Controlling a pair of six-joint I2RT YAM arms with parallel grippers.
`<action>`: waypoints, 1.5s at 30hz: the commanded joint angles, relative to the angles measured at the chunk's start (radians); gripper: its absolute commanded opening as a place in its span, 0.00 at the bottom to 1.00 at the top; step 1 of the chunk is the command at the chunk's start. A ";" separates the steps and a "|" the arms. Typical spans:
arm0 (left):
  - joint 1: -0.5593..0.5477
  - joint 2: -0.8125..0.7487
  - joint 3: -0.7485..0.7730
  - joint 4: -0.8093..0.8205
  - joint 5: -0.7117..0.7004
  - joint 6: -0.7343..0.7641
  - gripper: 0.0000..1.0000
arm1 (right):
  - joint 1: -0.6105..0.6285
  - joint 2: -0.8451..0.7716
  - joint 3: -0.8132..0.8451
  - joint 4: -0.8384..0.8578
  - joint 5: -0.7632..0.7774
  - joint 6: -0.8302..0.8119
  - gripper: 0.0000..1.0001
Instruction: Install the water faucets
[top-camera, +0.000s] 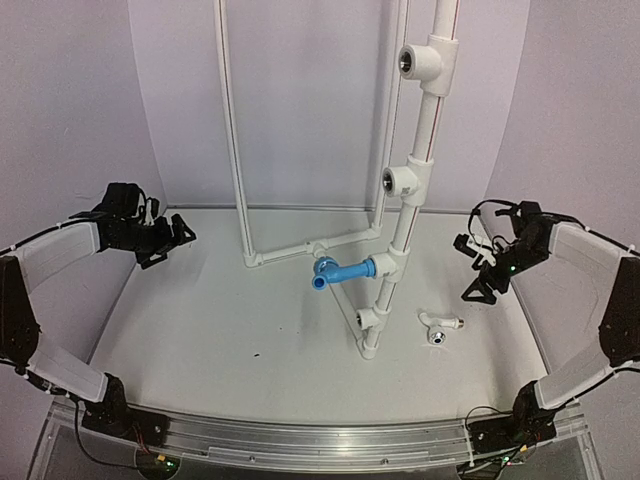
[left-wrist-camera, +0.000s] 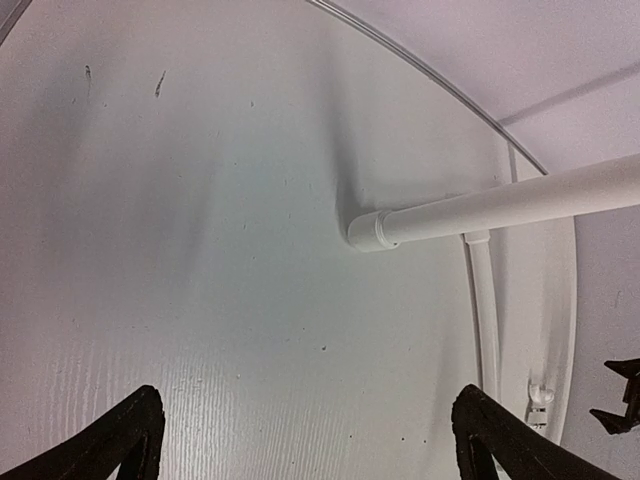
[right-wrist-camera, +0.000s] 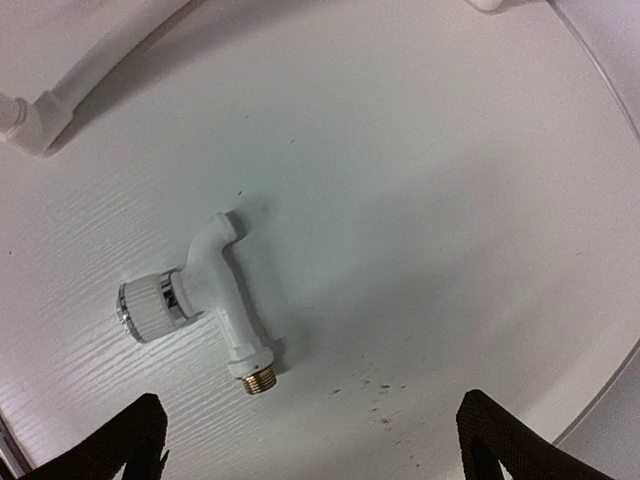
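The blue faucet (top-camera: 338, 272) sticks out leftward from a low fitting on the white pipe stand (top-camera: 415, 190). The white faucet (top-camera: 440, 327) lies loose on the table right of the stand's foot. In the right wrist view it (right-wrist-camera: 205, 305) lies flat with its brass thread toward the camera, and my right gripper (right-wrist-camera: 312, 440) is open and empty above it. In the top view my right gripper (top-camera: 487, 285) hangs at the right. My left gripper (top-camera: 165, 240) is open and empty at the far left; the left wrist view (left-wrist-camera: 300, 440) shows mostly table and pipe.
The stand carries three empty T fittings with metal-lined openings, upper (top-camera: 412, 60), middle and near the foot. A thin white pipe frame (top-camera: 240, 150) rises behind, its foot (left-wrist-camera: 372, 230) on the table. The table's straight back edge runs behind.
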 joint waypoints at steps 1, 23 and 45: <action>-0.012 0.001 0.019 0.006 0.045 0.008 1.00 | 0.010 -0.052 -0.089 -0.046 0.037 -0.162 0.98; -0.085 0.041 0.060 -0.029 0.100 0.028 1.00 | 0.107 0.147 -0.126 0.054 0.139 -0.274 0.86; -0.102 -0.024 0.001 0.044 0.166 0.004 1.00 | 0.175 0.275 -0.144 0.163 0.214 -0.311 0.29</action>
